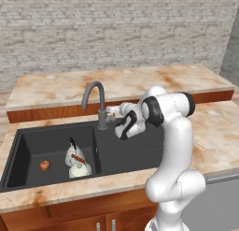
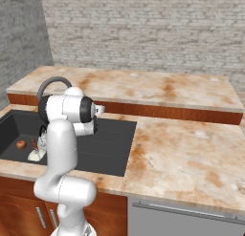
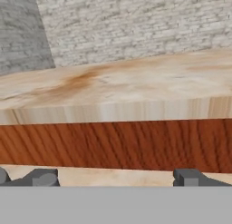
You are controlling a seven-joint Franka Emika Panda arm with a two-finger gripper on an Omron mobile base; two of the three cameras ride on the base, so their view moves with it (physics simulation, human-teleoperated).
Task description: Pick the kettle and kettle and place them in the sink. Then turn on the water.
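Observation:
Two kettles lie in the left basin of the black sink (image 1: 130,153). One kettle (image 1: 72,154) has a black handle. The other kettle (image 1: 80,169) has a reddish-brown handle and lies just in front of it; it also shows past the arm (image 2: 35,154). My gripper (image 1: 111,113) hovers over the back rim of the sink, right beside the base of the grey tap (image 1: 95,101). In the hand view its fingertips (image 3: 43,177) stand wide apart and open, with nothing between them, facing the raised counter's wood face. The water is out of view.
A small red apple (image 1: 45,165) rests in the left basin near the kettles. A raised counter (image 1: 116,83) with a wooden front runs behind the sink. To the right stretches marbled counter top (image 2: 186,154). A brick wall closes the back.

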